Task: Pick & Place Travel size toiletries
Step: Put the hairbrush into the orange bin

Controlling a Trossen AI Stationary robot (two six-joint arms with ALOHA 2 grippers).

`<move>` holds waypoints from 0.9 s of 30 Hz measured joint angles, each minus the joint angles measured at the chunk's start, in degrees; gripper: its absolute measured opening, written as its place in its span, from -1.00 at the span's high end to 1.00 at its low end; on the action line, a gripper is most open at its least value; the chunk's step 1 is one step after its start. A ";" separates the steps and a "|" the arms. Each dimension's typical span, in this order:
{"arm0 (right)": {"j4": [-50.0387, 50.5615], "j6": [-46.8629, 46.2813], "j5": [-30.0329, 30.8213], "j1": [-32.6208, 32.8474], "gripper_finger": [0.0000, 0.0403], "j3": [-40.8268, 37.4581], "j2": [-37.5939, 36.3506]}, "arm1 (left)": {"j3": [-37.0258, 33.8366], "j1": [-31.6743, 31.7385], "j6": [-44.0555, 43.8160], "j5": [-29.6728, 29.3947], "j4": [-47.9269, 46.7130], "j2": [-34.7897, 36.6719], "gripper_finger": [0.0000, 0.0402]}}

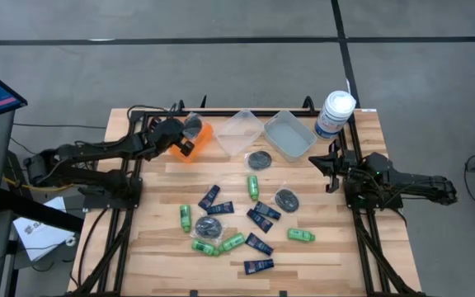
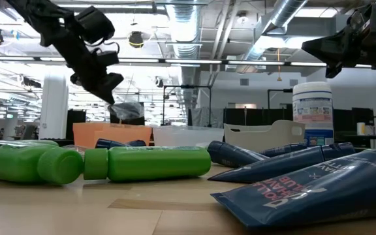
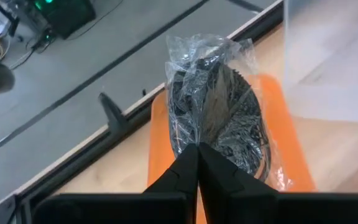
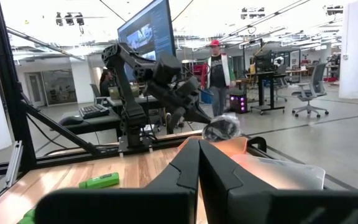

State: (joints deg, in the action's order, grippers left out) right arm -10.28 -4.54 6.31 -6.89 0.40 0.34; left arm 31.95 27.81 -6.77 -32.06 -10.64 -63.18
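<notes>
Left gripper clamped; right gripper shut

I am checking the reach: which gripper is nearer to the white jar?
Right. The right gripper is just in front of the white jar; the left gripper is across the table, above the orange bin, holding a wrapped black pad.

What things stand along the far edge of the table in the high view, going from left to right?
Left gripper holding a wrapped black pad over the orange bin → first clear bin → second clear bin → white jar.
</notes>
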 joint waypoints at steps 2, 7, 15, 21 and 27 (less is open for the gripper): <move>0.00 0.00 0.00 0.02 1.00 -0.01 0.00 | -0.92 0.51 -0.04 0.94 -0.13 0.00 1.00; -0.02 0.00 0.00 0.02 1.00 0.00 0.00 | -2.07 0.82 -0.16 0.74 -0.18 0.00 1.00; -0.02 -0.02 0.00 0.02 1.00 0.00 0.01 | -2.06 0.82 -0.15 -1.64 0.13 0.05 0.81; -0.02 -0.02 0.00 0.02 1.00 0.00 0.00 | -2.06 0.79 0.37 0.63 0.43 0.22 0.44; -0.02 -0.02 -0.02 0.02 1.00 -0.01 0.02 | -1.23 -1.05 0.37 7.81 0.50 2.30 -0.04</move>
State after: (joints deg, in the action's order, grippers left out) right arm -10.31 -4.56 6.29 -6.87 0.39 0.36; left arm 30.71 26.75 -6.39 -24.25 -10.13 -60.88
